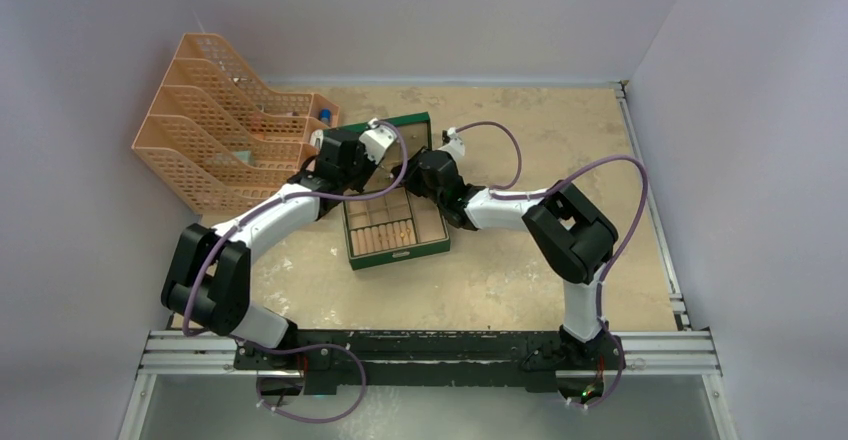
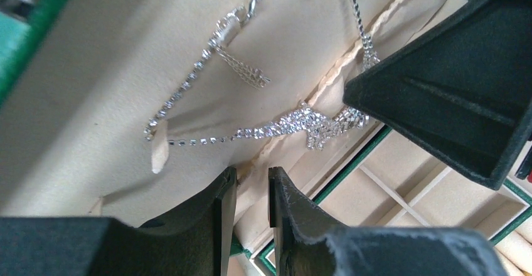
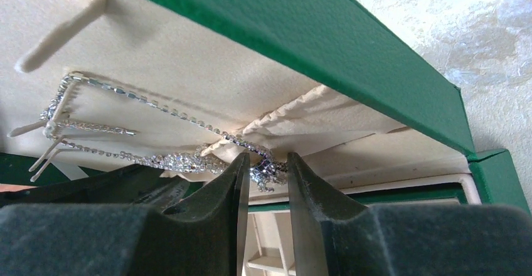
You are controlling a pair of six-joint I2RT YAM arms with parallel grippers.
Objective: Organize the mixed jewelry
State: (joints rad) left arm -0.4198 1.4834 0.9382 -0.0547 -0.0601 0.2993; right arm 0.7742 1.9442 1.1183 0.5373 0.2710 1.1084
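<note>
Right claw point(image 3: 266, 160): tips around necklace point(image 3: 175, 161), grip unclear
Left claw point(image 2: 252, 173): slightly parted, empty
Risk: pull snags necklace on peg point(image 3: 22, 129) at 9 o'clock

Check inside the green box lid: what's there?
A silvery rhinestone chain hangs on the lid's cream lining, its cluster between the tips of the right gripper. The gathered pocket hides anything within.

Robotics lab test cell: a green box point(image 1: 400, 256) sits on a tan counter point(image 1: 520, 280) enclosed by bare pale wall panels point(image 1: 90, 80). In front of the box, a cabled left arm point(image 1: 262, 215) and right arm point(image 1: 570, 230) are bolted to an aluminium rail frame point(image 1: 660, 350). Left of the box stands an orange file rack point(image 1: 215, 125).
</note>
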